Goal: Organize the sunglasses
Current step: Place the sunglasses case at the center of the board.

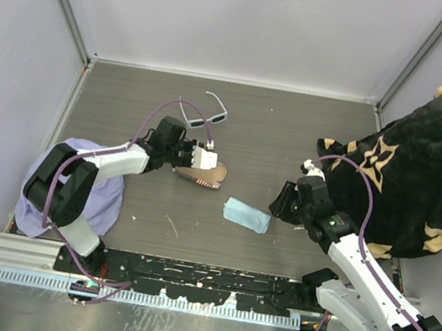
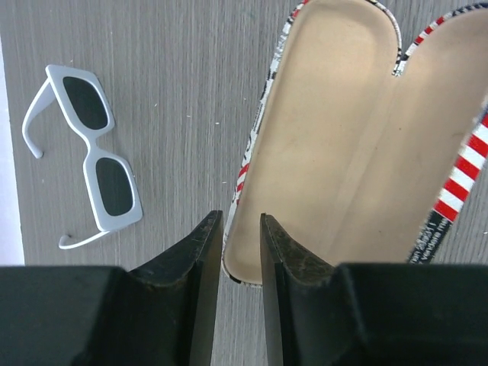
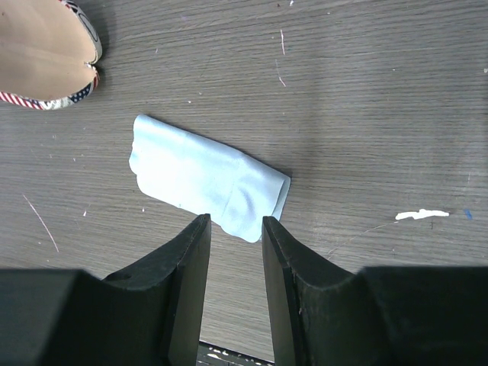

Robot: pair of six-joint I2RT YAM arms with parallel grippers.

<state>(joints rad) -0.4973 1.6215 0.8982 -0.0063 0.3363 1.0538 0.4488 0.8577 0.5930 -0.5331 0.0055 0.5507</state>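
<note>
The white sunglasses (image 1: 206,115) lie open on the table behind the left arm; in the left wrist view (image 2: 95,156) they are at the left, lenses down. The flag-patterned case (image 1: 202,175) lies open, tan lining up (image 2: 343,137). My left gripper (image 1: 197,158) is at the case's near end; its jaws (image 2: 241,221) stand a narrow gap apart, astride the case rim, one finger over the lining, one outside. The folded light blue cloth (image 1: 247,215) lies right of the case. My right gripper (image 1: 287,202) hovers just beside the cloth (image 3: 206,179), slightly open and empty (image 3: 235,225).
A lilac cloth (image 1: 105,197) lies under the left arm at the left edge. A black blanket with tan flowers (image 1: 422,182) covers the right side behind the right arm. Grey walls close the table at the left, back and right.
</note>
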